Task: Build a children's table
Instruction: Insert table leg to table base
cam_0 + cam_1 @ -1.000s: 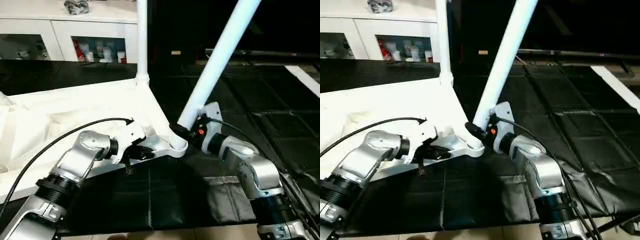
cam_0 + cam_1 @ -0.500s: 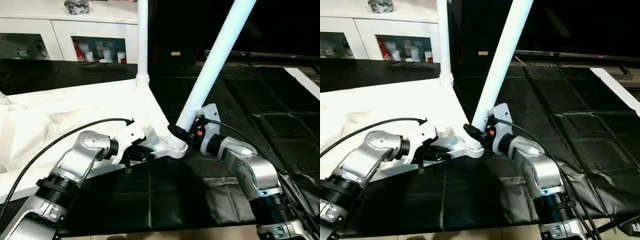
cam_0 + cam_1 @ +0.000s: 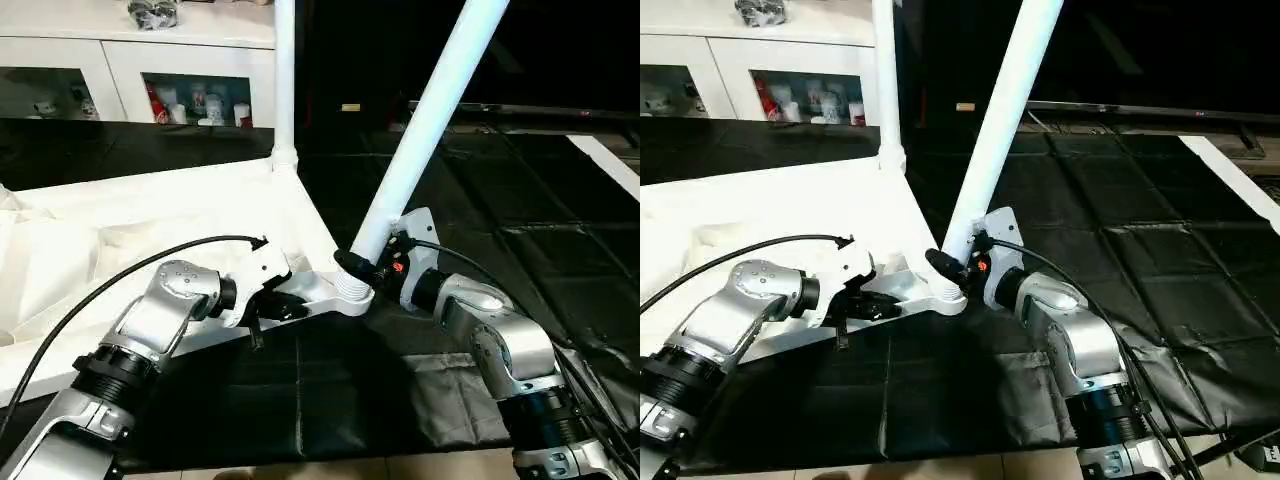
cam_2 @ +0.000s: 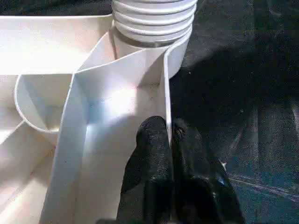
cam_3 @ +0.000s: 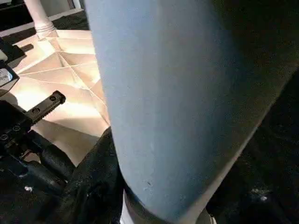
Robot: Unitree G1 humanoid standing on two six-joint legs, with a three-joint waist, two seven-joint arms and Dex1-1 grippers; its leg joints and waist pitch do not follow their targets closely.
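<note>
The white tabletop (image 3: pixel 180 215) lies upside down on the black mat, ribbed underside up. One white leg (image 3: pixel 284 80) stands upright in its far corner socket. A second leg (image 3: pixel 425 130) leans to the right, its threaded end at the near corner socket (image 3: pixel 350 290). My right gripper (image 3: pixel 362 268) is shut on this leg just above the socket. My left gripper (image 4: pixel 169 140) is shut on the tabletop's thin rim wall (image 4: pixel 166 88) close to that socket, one finger on each side.
A white cabinet with glass doors (image 3: pixel 130 70) stands behind the tabletop. The black mat (image 3: pixel 520 210) stretches to the right, with a white strip (image 3: pixel 610 160) at its far right. A black cable (image 3: pixel 130 270) arcs over my left forearm.
The leaning leg has barely moved in my right gripper, its foot still over the near socket. My left gripper stays on the rim.
</note>
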